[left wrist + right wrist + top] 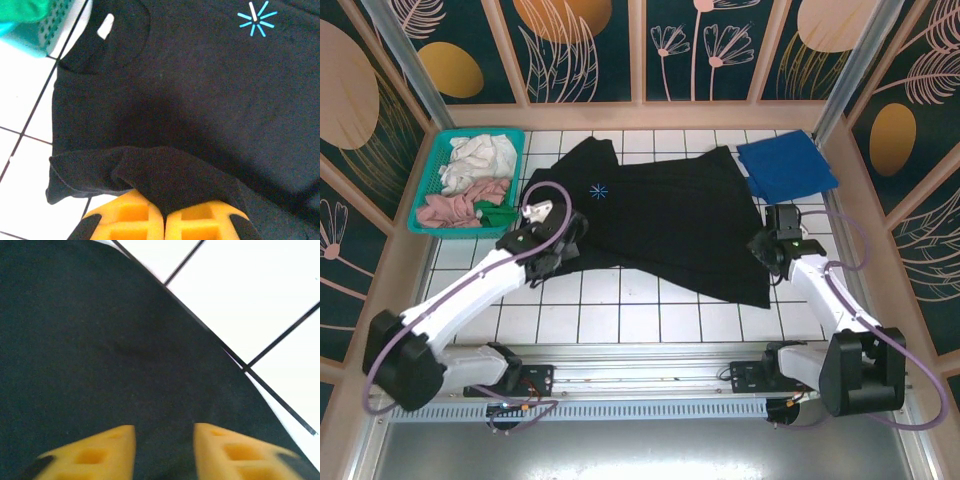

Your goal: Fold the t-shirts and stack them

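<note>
The black t-shirt [670,215] lies spread across the middle of the tiled table, its light-blue chest mark [598,190] facing up. My left gripper [570,237] is at the shirt's left edge. In the left wrist view it [165,210] is shut on a raised fold of the black cloth [200,100], with the mark [256,19] at the upper right. My right gripper [766,246] is at the shirt's right edge. In the right wrist view its jaws [164,440] stand open over flat black cloth [100,340]. The royal-blue t-shirt [786,166] lies folded at the back right.
A teal mesh basket [432,170] with white, pink and green cloths stands at the back left; its corner [42,27] shows near the shirt's collar. Patterned walls fence the table on three sides. Bare white tiles [620,320] lie in front of the black shirt.
</note>
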